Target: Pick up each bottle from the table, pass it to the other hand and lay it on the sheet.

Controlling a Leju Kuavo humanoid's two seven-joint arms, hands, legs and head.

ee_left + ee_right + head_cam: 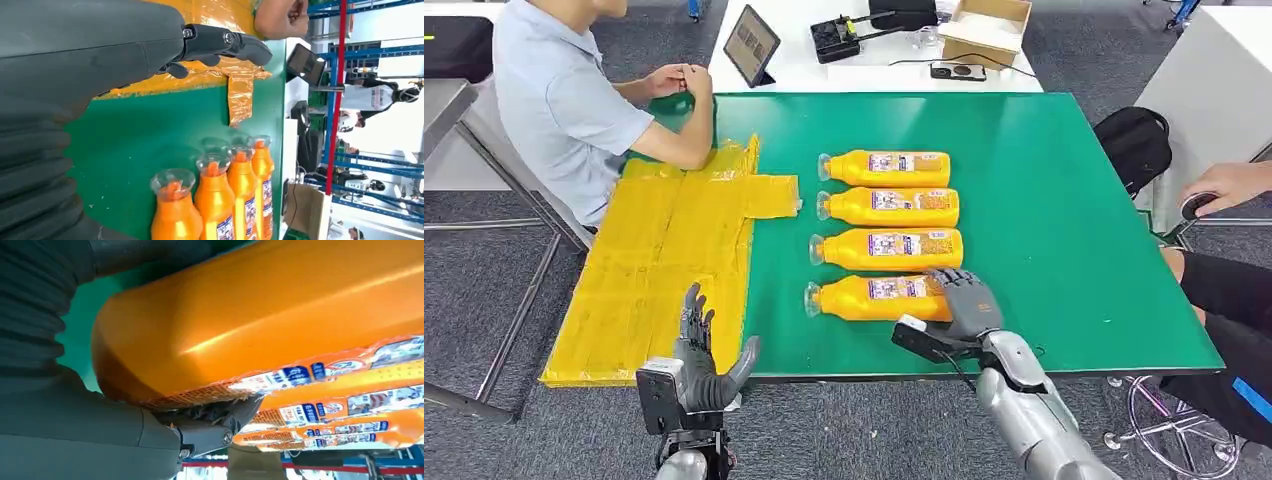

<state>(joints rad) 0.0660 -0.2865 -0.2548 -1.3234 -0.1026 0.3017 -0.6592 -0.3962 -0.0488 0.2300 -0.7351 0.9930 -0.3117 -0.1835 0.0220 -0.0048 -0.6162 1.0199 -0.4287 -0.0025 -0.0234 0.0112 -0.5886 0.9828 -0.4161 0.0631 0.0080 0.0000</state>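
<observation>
My right hand (964, 300) wraps its fingers around the nearest orange plastic bottle (874, 298) (four lie in a row) on the green table (1064, 200). At nine o'clock, my left hand (704, 360) hovers, fingers apart, over the yellow sheet (654, 260).

The right hand (962, 300) covers the base end of the nearest bottle (874, 298), and its fingers' hold there shows in the right wrist view. In the right wrist view that bottle runs past the frame edge. Label print on all four bottles is too small to read.
</observation>
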